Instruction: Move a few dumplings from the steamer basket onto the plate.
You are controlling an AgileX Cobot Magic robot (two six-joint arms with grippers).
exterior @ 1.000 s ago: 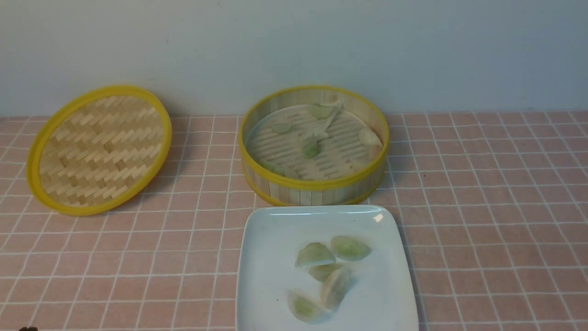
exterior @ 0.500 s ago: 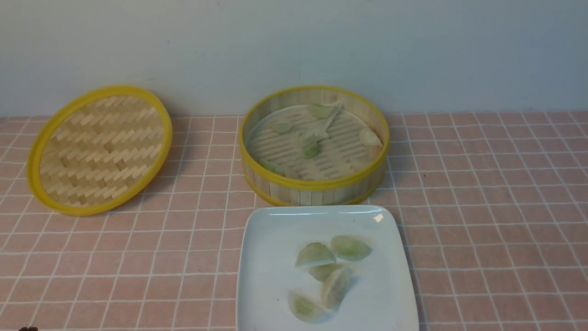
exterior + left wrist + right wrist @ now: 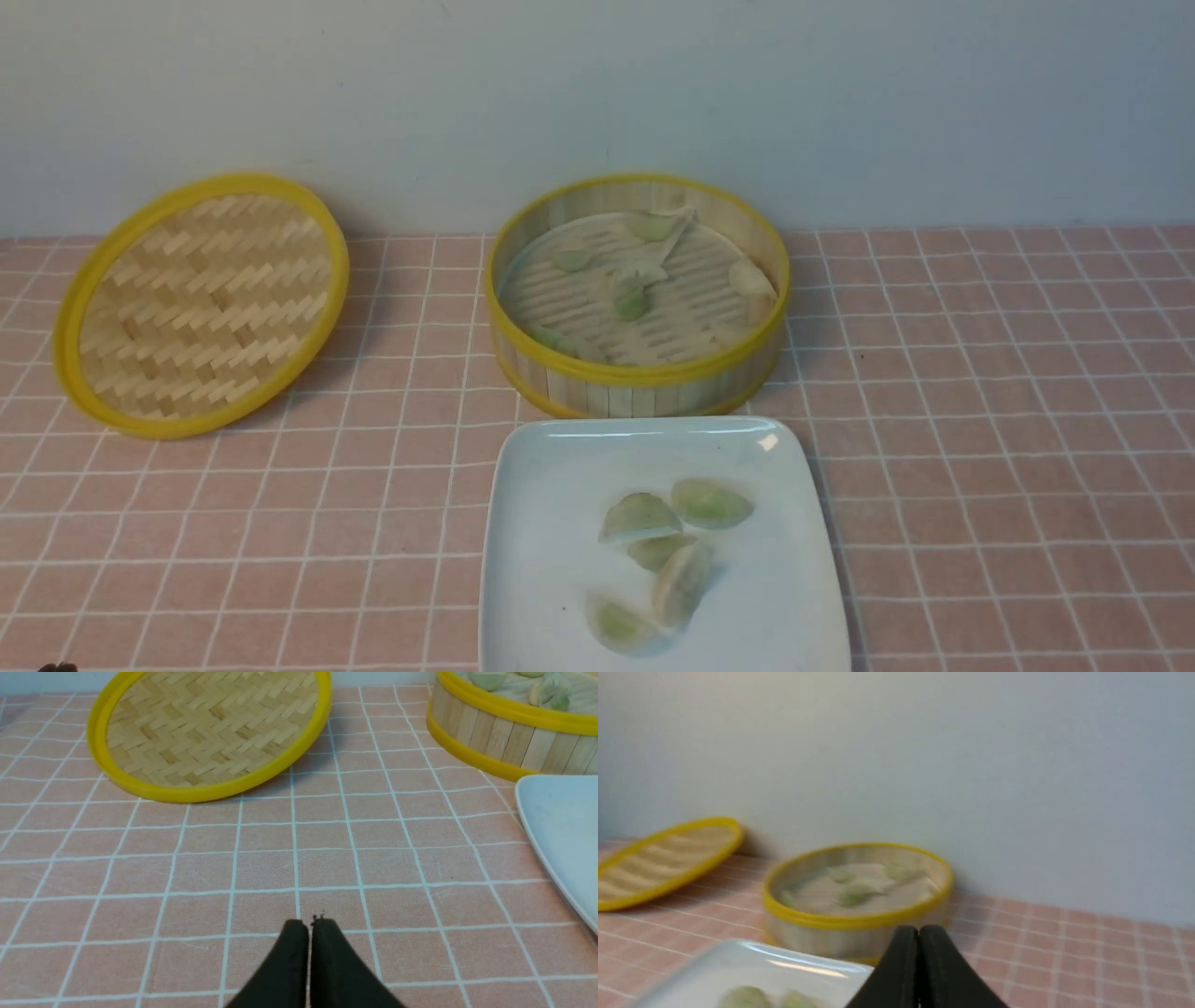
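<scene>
The steamer basket (image 3: 639,378) stands at the back middle with several dumplings (image 3: 631,301) on its slatted floor. The white plate (image 3: 551,485) lies in front of it and holds several dumplings (image 3: 639,516). Neither gripper shows in the front view. In the left wrist view my left gripper (image 3: 309,924) is shut and empty, low over bare tablecloth, with the basket (image 3: 495,737) and plate (image 3: 556,821) off to one side. In the right wrist view my right gripper (image 3: 918,929) is shut and empty, near the plate (image 3: 738,966) and in front of the basket (image 3: 854,924).
The flat woven lid (image 3: 201,303) with a yellow rim leans at the back left, also in the left wrist view (image 3: 210,732). A pink tiled cloth (image 3: 980,420) covers the table. A pale wall runs behind.
</scene>
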